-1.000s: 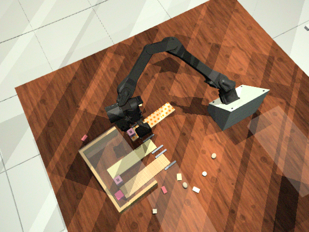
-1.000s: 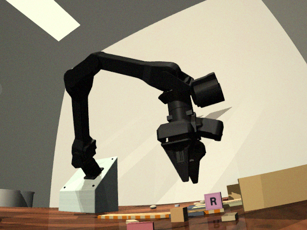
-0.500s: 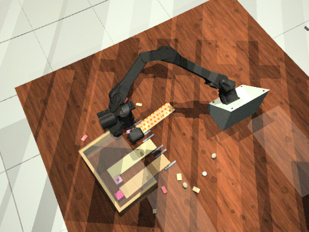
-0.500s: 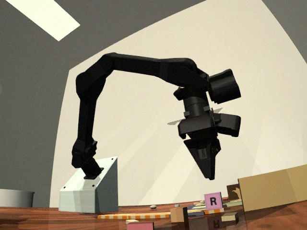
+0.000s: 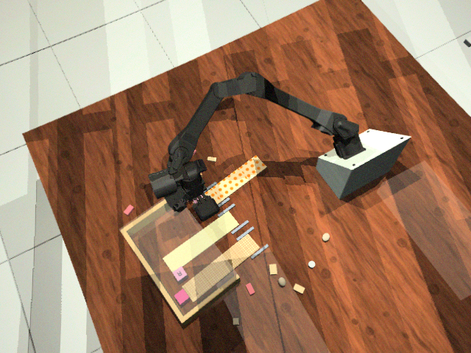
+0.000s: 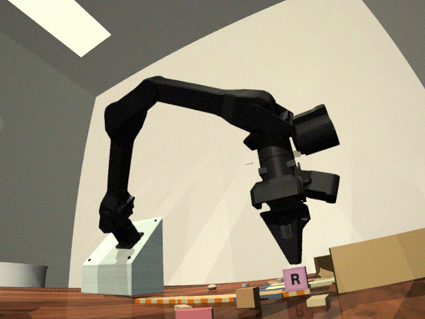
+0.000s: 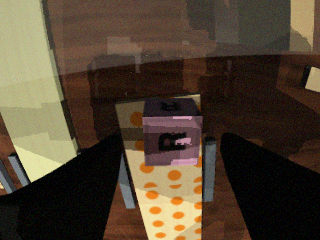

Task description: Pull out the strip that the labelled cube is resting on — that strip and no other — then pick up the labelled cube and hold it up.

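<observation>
Pink lettered cube [image 7: 172,139] sits on an orange-dotted strip [image 7: 172,220] on the wooden surface [image 5: 342,246]; the end effector [image 6: 291,259] hovers just above, half open, holding nothing.

Labelled cube [image 7: 172,139]: pink, black letter R on its face, upright on far end of orange-dotted strip [image 7: 170,223]. Strip flat on wood.

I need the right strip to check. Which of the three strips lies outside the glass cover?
The orange-dotted strip. It lies on bare wood beside the gripper; the pale yellow strip and the checked strip reach under the cover.
</observation>
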Robot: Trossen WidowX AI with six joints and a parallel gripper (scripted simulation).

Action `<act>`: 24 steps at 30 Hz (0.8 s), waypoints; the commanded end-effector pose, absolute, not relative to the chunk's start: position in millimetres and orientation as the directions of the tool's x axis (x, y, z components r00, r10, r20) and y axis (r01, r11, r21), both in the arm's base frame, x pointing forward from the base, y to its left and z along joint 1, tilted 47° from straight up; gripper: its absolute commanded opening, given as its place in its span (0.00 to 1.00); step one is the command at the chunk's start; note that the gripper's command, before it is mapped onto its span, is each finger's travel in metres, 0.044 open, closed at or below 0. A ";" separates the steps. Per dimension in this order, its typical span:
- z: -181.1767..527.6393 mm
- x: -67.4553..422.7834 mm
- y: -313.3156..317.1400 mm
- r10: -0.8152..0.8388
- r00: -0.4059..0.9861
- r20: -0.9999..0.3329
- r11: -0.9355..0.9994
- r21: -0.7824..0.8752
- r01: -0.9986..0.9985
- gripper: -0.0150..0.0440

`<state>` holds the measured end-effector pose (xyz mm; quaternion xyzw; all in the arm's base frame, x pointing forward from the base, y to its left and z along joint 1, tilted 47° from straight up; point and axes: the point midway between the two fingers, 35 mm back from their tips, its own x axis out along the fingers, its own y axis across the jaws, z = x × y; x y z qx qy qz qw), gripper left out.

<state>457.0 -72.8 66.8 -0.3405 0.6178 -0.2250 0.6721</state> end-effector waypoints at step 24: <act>49.6 458.8 -93.7 -0.728 0.131 -0.673 0.663 -0.739 -0.118 0.49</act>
